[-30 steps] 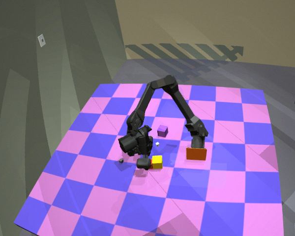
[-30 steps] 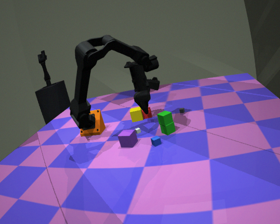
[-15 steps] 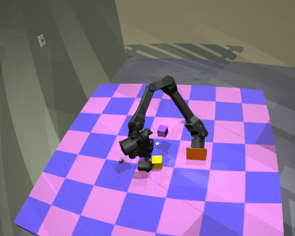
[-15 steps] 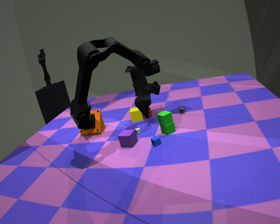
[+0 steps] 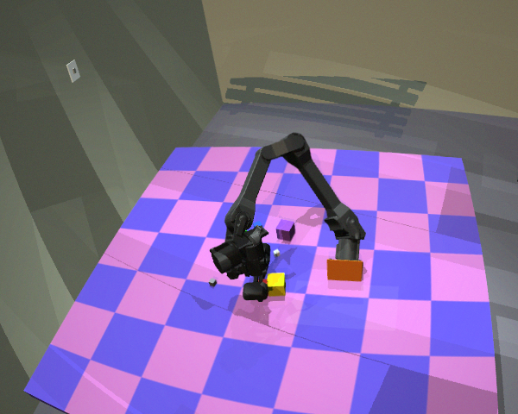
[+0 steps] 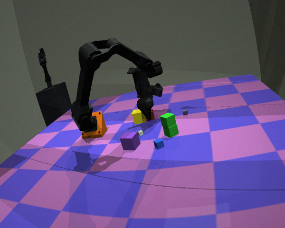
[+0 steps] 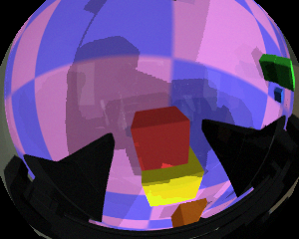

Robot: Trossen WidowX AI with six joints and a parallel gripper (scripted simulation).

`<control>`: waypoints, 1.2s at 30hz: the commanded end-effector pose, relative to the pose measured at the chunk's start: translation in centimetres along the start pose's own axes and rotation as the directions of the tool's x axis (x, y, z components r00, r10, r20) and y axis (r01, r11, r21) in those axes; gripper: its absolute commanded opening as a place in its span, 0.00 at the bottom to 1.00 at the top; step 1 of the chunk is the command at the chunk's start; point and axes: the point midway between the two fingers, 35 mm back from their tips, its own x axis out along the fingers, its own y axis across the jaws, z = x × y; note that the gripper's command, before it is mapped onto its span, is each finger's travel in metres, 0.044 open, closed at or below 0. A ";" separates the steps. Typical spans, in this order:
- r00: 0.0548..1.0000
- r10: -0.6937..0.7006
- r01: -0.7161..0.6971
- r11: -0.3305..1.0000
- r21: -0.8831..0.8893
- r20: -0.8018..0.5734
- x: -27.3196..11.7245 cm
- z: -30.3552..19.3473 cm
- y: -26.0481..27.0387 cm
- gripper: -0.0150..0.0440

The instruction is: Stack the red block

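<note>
arm (image 6: 88, 73): folded into a tall arch, elbow up high
wrist (image 6: 144, 85): aimed pretty much straight down
gripper (image 6: 146, 115): down low, fingers spread wide, nothing clamped
</note>
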 end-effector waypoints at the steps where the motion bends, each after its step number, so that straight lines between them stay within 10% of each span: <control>1: 1.000 -0.005 0.005 1.000 -0.005 -0.001 0.0 0.0 0.0 0.82; 18: 1.000 -0.004 0.004 1.000 -0.005 -0.001 -0.9 0.0 0.0 0.26; 36: 1.000 0.000 0.000 1.000 -0.007 -0.002 -9.9 0.0 0.1 0.25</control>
